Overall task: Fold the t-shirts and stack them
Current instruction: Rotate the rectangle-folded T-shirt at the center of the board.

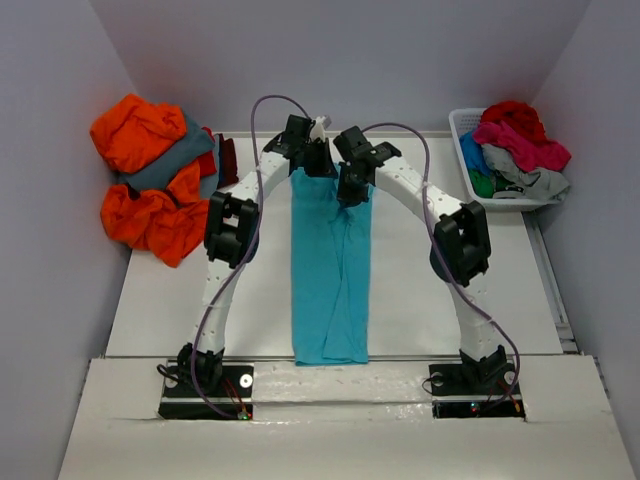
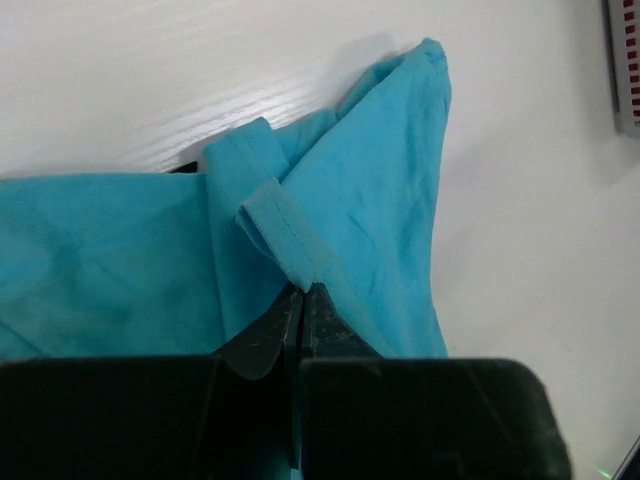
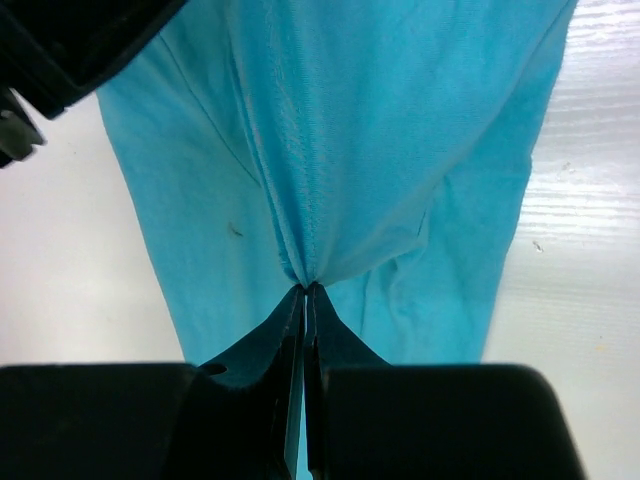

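Left gripper [image 2: 303, 290] fingers are pressed together, clamped on a hemmed band of the turquoise t-shirt [image 1: 330, 280] near the middle of its far end. The band stands up, folded over, just ahead of the tips, and the cloth rises to a point beyond it. Right gripper [image 3: 305, 290] is the same: fingers together, pinching the far right part of the shirt, with creases fanning out from the pinch and a stitched seam running straight off from the tips. Small dark speck [image 3: 236, 231] sits on the cloth left of that seam. Shirt is folded lengthwise into a long narrow strip, lying flat down the middle of the white table [image 1: 180, 300]. Its near end is squared off at the table's near edge and its far end is held by both grippers, which sit close side by side. A lengthwise ridge runs down the strip right of centre; colour is plain, even turquoise. Far left of the table is a loose heap: orange shirts [image 1: 140, 215] wrapped round a slate grey shirt [image 1: 170, 165], with a maroon shirt [image 1: 228, 155] poking out at the right edge. In the far right corner, a white slatted basket [image 1: 462, 130] is heaped with a red shirt [image 1: 515, 115] on top and a pink shirt [image 1: 520, 145] under it. A light grey shirt [image 1: 530, 180] hangs over the front rim, with a green shirt [image 1: 483, 185] and blue cloth [image 1: 473, 155] at the left side.
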You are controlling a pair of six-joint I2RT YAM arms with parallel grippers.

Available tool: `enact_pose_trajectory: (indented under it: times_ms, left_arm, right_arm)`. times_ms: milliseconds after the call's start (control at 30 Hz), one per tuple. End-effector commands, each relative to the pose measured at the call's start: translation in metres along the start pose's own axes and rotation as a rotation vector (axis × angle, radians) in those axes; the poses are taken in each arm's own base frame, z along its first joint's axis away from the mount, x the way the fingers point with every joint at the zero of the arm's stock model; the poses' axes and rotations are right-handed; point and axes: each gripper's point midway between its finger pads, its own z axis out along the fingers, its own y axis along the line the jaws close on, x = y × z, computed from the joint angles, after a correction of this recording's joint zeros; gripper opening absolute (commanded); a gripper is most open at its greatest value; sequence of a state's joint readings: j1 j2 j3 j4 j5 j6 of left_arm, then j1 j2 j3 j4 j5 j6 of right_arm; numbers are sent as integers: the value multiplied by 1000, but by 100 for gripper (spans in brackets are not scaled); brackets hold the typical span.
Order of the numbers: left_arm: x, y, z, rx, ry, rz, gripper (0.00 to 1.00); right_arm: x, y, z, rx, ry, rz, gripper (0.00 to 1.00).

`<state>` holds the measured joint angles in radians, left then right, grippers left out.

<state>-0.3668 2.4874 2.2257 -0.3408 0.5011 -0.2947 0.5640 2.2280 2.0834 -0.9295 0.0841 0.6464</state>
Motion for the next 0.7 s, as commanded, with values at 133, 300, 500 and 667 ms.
enact_pose_trajectory:
  times_ms: [133, 300, 500, 667]
  left_arm:
    - [-42, -80, -32, 114, -111, 168, 6]
    - [-47, -98, -33, 129, -131, 189, 6]
    - [-60, -103, -40, 93, -177, 208, 6]
    - [-71, -96, -49, 55, -207, 214, 5]
  right_arm:
    - [-3, -7, -38, 21, -53, 37, 7]
    - [8, -20, -40, 64, -30, 47, 7]
    - [17, -27, -42, 74, -19, 59, 7]
    - [21, -28, -40, 75, -8, 64, 7]
